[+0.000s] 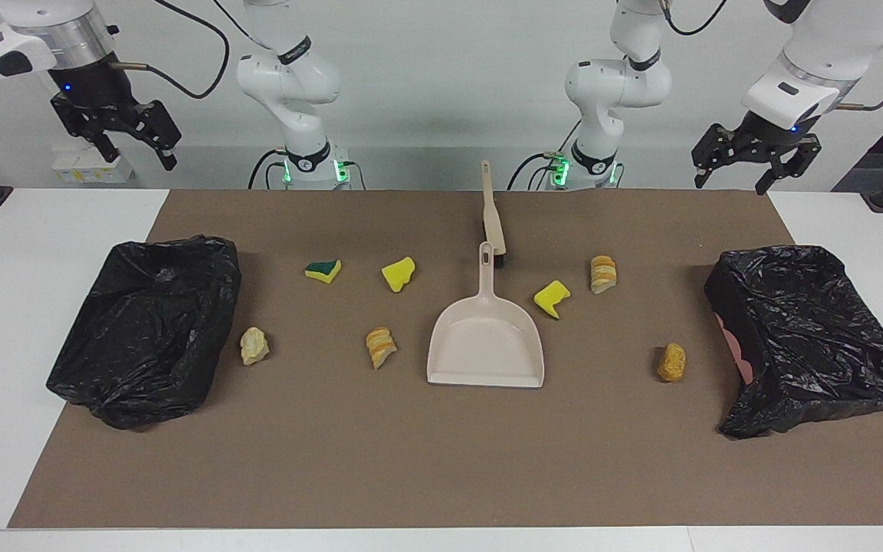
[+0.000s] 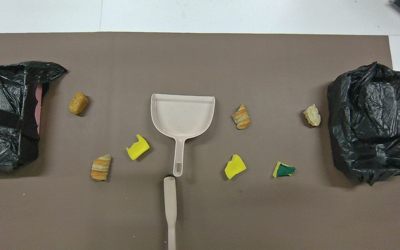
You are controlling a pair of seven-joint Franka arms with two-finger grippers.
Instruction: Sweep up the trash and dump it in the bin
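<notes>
overhead view: seven small trash scraps [image 2: 241, 118] scattered on brown mat [image 2: 200, 215] around beige plastic dustpan [image 2: 182, 116], between two black-bagged bins [image 2: 373, 121]. yellow sponge bits look light, soft, likely to tumble; striped chunks may roll. beige brush [image 2: 169, 205] lies by pan handle, nearer robots; thin rigid handles best grip spots. left gripper [image 1: 754, 162], right gripper [image 1: 129, 136] raised at surface's ends, jaws spread, empty. no readable writing.
</notes>
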